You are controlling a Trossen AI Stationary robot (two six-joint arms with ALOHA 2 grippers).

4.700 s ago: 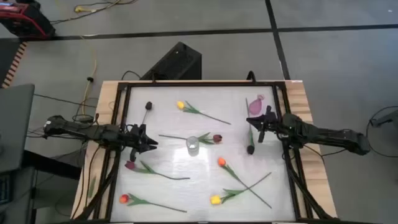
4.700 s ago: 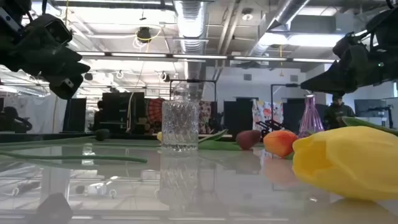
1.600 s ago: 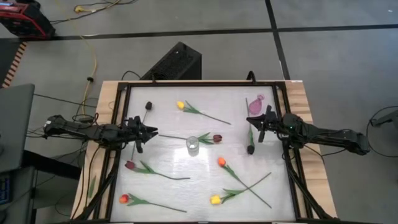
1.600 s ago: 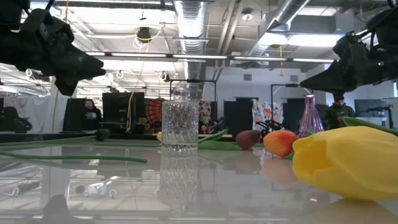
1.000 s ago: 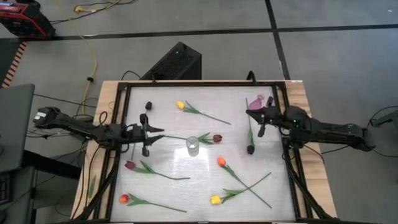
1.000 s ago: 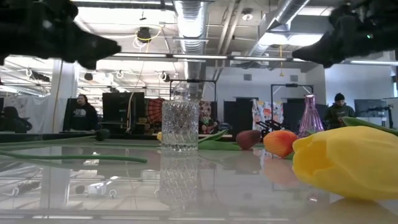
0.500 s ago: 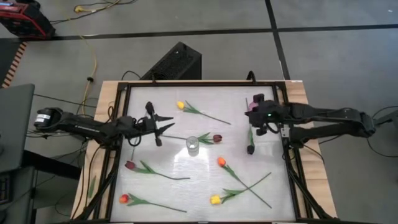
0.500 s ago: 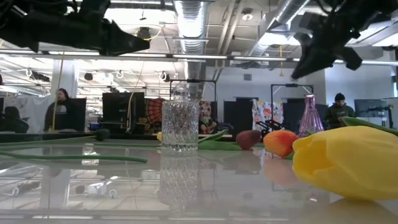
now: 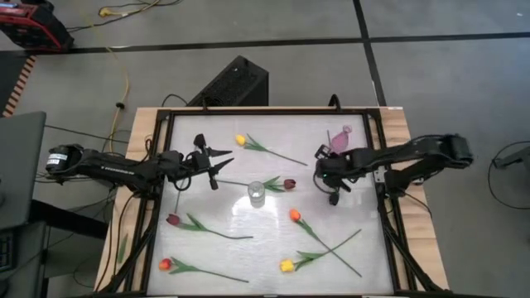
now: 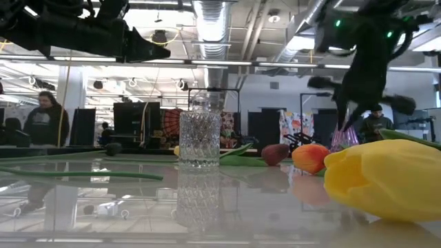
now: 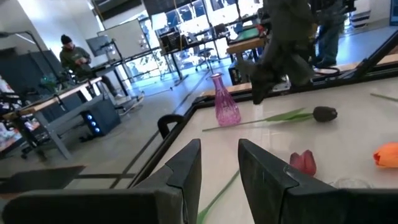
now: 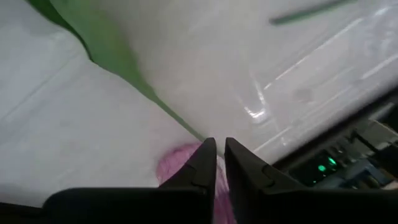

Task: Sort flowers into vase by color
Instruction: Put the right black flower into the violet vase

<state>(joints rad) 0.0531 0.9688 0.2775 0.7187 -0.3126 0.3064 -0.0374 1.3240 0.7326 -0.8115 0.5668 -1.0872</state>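
Observation:
Several tulips lie flat on the white table. There are a yellow one (image 9: pixel 241 140), a dark red one (image 9: pixel 289 184), an orange one (image 9: pixel 294 215), a maroon one (image 9: pixel 172 220), and a dark-headed one (image 9: pixel 333 199) whose stem runs toward the far edge. A clear glass vase (image 9: pixel 256 193) stands mid-table and a pink vase (image 9: pixel 341 141) stands far right. My left gripper (image 9: pixel 222 163) hovers open left of the clear vase. My right gripper (image 9: pixel 325 168) points down, slightly open, above the dark tulip's stem (image 12: pixel 124 68), beside the pink vase (image 12: pixel 177 165).
A second yellow tulip (image 9: pixel 286 266) and a red-orange one (image 9: pixel 165 265) lie near the near edge. Another dark head (image 9: pixel 198 141) lies at far left. A black frame (image 9: pixel 389 223) rims the table. People stand in the room behind (image 10: pixel 43 120).
My left gripper has moved toward the table's right and far side, staying open. My right gripper has dropped lower and tipped its fingers downward over the dark tulip's stem. The flowers and vases have stayed put.

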